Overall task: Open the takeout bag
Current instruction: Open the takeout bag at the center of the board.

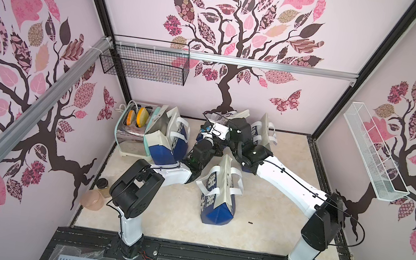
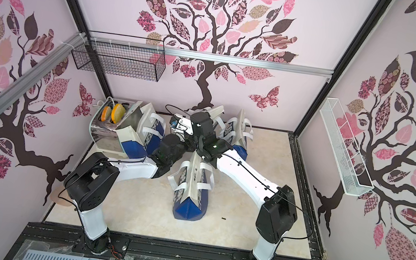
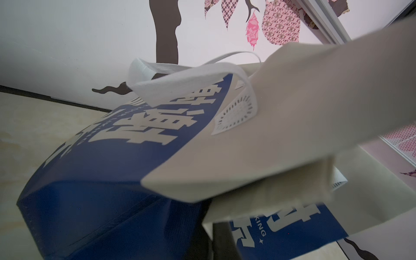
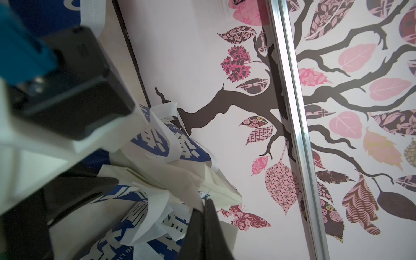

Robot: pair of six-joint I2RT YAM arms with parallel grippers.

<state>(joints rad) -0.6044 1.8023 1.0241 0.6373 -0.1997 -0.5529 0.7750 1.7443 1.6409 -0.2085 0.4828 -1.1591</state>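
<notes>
Reaching together toward the back of the pale marble-look table (image 1: 271, 225), both robot arms met at a blue-and-cream takeout bag (image 1: 264, 129) that sat near the middle of the rear wall. The right gripper (image 4: 203, 203) was clenched, its black fingers pinching a cream edge at the bag's top, as the right wrist view showed. The left gripper (image 1: 218, 129) was clenched too, just beside the same bag. The left wrist view was filled by the bag's blue side, its white handles (image 3: 180, 85) and a cream flap, and whether that claw had fabric in it could not be told. A second bag (image 1: 167, 141) leaned against a silver toaster (image 1: 129, 135) at the left. A third bag (image 1: 219, 194) stood upright near the table's centre, between the two arms.
</notes>
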